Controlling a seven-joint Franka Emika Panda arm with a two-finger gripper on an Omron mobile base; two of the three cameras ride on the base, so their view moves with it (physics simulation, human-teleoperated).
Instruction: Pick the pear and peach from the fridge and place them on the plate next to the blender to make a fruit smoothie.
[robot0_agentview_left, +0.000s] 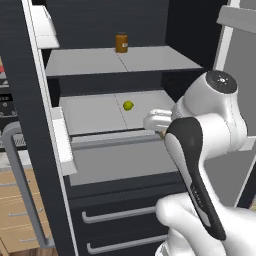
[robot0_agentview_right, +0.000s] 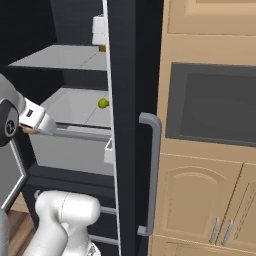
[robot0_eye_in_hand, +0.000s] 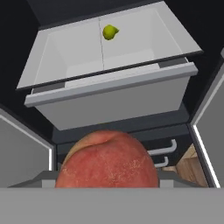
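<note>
On upper shelf – jar (robot0_agentview_left: 121, 42) | tool (robot0_agentview_left: 161, 131) grips peach (robot0_eye_in_hand: 108, 160)

Matt speckled peach (robot0_eye_in_hand: 107, 159); smooth pear (robot0_eye_in_hand: 110, 31); matt grey fridge (robot0_agentview_left: 125, 112) shelves.

No legible text or labels anywhere.
</note>
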